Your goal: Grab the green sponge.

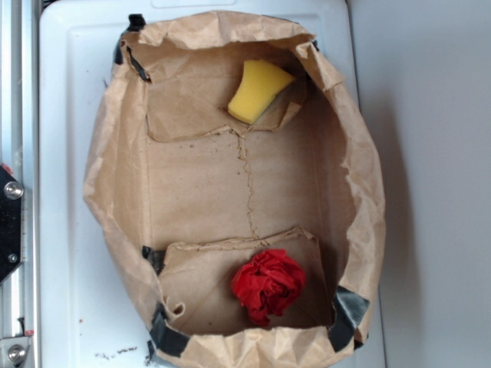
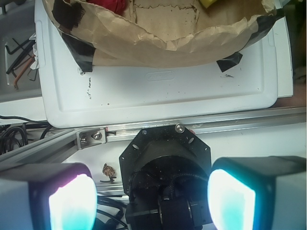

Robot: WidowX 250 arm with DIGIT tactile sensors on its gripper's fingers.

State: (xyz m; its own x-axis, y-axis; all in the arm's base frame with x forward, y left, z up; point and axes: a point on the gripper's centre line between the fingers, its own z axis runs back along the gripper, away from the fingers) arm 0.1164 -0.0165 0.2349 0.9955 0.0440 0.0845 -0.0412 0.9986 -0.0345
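We are seeing the green sponge (image 1: 258,90) (yellow, really) lying loose in the paper bag's (image 1: 107,169) far corner, well ahead of our fingers (image 2: 72,201), which are spread wide over the robot base. The red ball (image 1: 268,282) is sitting nearer, so we are having to reach past it.

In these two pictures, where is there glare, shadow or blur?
Exterior view: soft even light, slightly hazy; yellow sponge and red ball are clear, with shade under the paper bag's walls. Wrist view: the gripper fingers are blurred and glow cyan; the white tray is sharp.
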